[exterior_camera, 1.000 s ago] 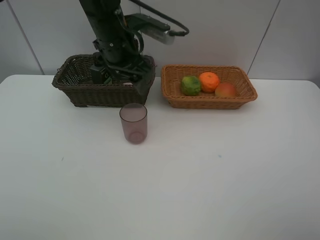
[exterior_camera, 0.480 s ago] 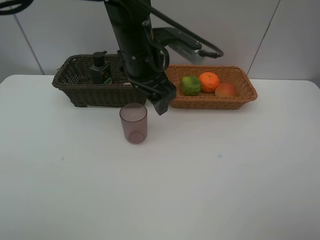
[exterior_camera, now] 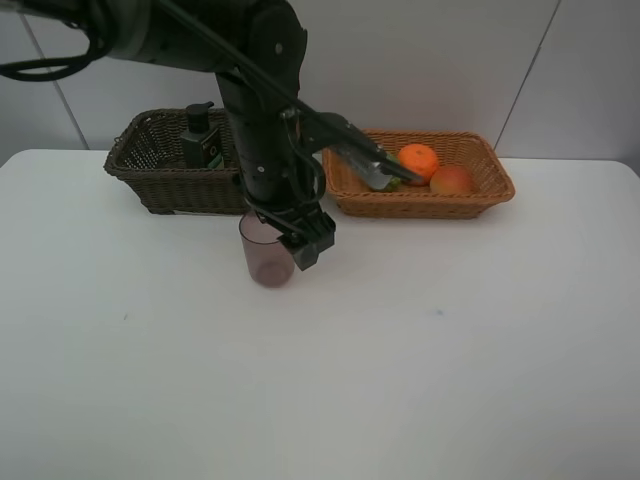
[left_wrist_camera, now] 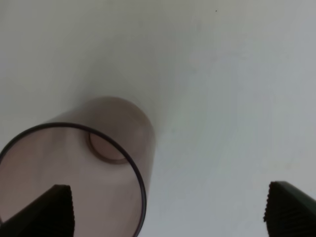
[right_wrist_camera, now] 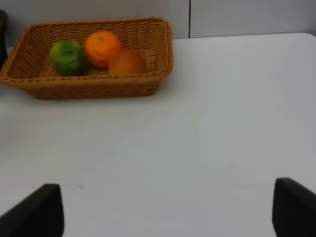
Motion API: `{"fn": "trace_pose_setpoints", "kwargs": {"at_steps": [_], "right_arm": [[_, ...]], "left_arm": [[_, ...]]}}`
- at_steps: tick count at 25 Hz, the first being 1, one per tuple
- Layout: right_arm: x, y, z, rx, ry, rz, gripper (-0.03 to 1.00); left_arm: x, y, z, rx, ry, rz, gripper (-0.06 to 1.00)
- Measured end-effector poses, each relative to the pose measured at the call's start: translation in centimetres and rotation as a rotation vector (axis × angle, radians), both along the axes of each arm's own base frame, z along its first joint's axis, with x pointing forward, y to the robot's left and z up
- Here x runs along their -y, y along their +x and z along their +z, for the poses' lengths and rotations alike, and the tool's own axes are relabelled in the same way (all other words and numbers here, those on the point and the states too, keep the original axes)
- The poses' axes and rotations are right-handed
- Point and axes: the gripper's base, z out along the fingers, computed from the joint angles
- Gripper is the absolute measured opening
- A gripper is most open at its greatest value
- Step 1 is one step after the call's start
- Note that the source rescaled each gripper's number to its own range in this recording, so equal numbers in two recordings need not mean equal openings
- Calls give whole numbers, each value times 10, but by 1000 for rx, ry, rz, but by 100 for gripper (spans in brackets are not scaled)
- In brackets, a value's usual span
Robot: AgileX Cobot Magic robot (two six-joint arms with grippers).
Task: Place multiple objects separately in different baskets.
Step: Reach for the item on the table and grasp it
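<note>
Left gripper (left_wrist_camera: pixel 165 210) open over translucent pink cup (left_wrist_camera: pixel 84 168).

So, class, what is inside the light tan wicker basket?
Light tan wicker basket holds a green fruit, an orange and a red-yellow fruit; nothing visible beneath them.

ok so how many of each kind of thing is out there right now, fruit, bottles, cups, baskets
fruit: 3, all in the light wicker basket: green fruit, orange, red-yellow fruit
bottles: 1, dark green pump bottle in the dark wicker basket
cups: 1, translucent pink cup upright on the table
baskets: 2, dark wicker basket, light wicker basket
total: 7
</note>
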Motion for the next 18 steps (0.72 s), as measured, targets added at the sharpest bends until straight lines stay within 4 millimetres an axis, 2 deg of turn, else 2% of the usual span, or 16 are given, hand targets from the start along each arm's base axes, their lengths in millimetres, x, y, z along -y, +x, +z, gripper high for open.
{"fn": "trace_pose_setpoints", "kwargs": {"at_steps": [9, 18], "right_arm": [[0, 0, 0, 0, 0, 0, 86], [0, 0, 0, 0, 0, 0, 86]], "left_arm": [[-3, 3, -19, 52, -52, -3, 100], [-2, 6, -61, -18, 24, -9, 100]]}}
